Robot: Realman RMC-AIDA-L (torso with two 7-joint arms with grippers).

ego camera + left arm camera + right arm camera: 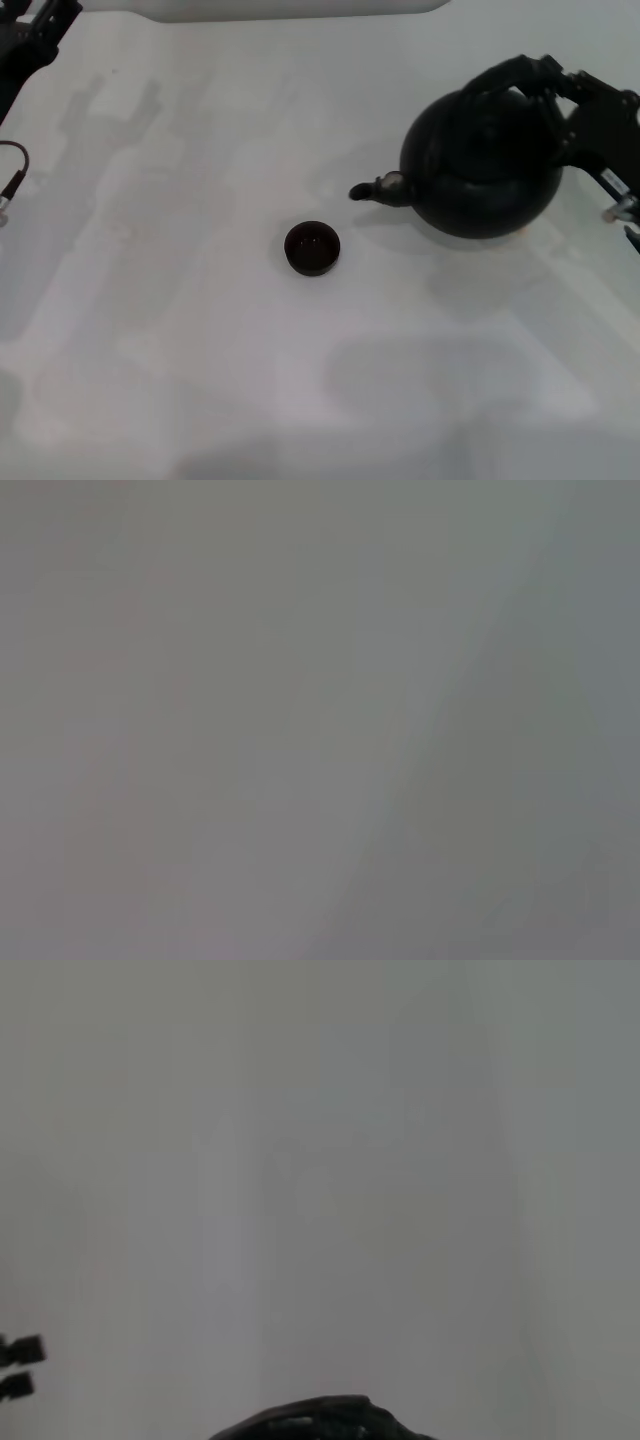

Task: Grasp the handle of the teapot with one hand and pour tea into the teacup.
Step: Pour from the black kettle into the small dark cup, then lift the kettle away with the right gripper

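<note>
The matte black teapot [480, 170] is at the right of the white table, its short spout [375, 189] pointing left toward the teacup. Its arched handle [500, 78] spans the top. My right gripper [545, 78] comes in from the right edge and is shut on the handle's top. I cannot tell whether the pot rests on the table or hangs just above it. The tiny black teacup [312, 248] stands upright near the middle, apart from the spout. The right wrist view shows a dark ribbed arc of the handle [320, 1420] and two small dark blocks at the left edge. My left gripper [30, 40] is parked at the far left corner.
The white table [200, 350] spreads across the head view, with a pale raised edge [290, 8] along the far side. A black cable [12, 170] hangs at the left edge. The left wrist view shows only plain grey surface.
</note>
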